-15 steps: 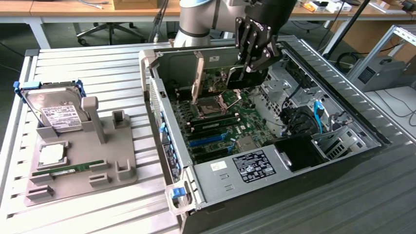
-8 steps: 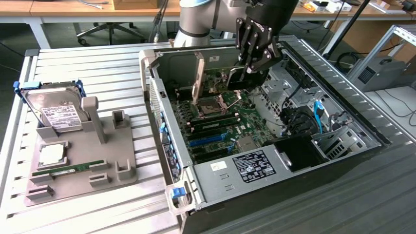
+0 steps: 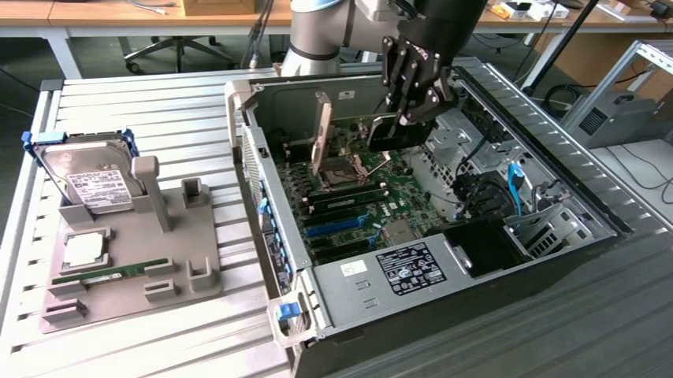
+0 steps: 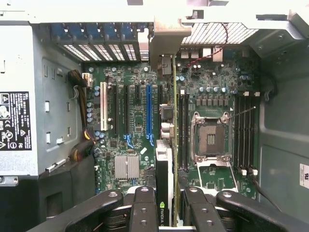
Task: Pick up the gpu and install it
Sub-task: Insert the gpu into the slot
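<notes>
**Fig.** The slatted counter (image 3: 158,110) carried the open pc case (image 3: 568,181), motherboard (image 3: 347,205) (image 4: 135,111) facing up. We saw the gpu (image 3: 392,135) (image 4: 164,169) edge-on and upright inside the case, over the board. We could not tell whether it touched. Its silver bracket (image 4: 164,43) pointed toward the rear slot openings. The tool (image 3: 405,118) (image 4: 168,205) was clenched on the gpu's opposite end, one finger per face. Our judgement: seating wanted the gpu kept vertical, lower edge parallel w/ the slots near the blue slot (image 4: 148,108), bracket clear of the case wall, pressure even, no twist.
</notes>
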`<state>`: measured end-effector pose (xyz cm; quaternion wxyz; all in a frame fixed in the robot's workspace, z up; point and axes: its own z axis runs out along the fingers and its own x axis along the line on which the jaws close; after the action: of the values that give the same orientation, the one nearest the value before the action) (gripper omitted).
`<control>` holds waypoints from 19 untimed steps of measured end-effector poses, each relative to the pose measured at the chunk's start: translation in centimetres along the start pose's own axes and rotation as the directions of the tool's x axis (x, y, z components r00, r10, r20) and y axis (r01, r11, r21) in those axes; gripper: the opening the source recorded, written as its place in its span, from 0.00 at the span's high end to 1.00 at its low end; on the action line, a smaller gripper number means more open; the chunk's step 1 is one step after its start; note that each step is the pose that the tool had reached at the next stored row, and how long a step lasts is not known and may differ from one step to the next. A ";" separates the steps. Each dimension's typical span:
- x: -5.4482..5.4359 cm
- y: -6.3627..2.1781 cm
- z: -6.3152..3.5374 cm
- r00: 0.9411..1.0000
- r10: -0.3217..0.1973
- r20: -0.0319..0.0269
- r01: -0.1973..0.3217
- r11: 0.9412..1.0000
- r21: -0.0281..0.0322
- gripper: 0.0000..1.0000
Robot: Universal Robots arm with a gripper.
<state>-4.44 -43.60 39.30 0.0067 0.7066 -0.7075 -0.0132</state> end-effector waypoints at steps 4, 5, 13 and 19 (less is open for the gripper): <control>0.0 -0.02 0.73 1.000 0.000 0.000 0.000 1.000 0.000 0.73; 0.0 -0.03 0.90 1.000 0.000 0.000 0.000 1.000 0.000 0.73; 0.0 -0.07 2.45 1.000 0.000 0.000 0.000 1.000 0.000 0.73; 0.0 -0.10 4.13 1.000 0.000 0.000 0.000 1.000 0.000 0.73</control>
<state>-4.45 -43.61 35.17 0.0066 0.7066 -0.7075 -0.0132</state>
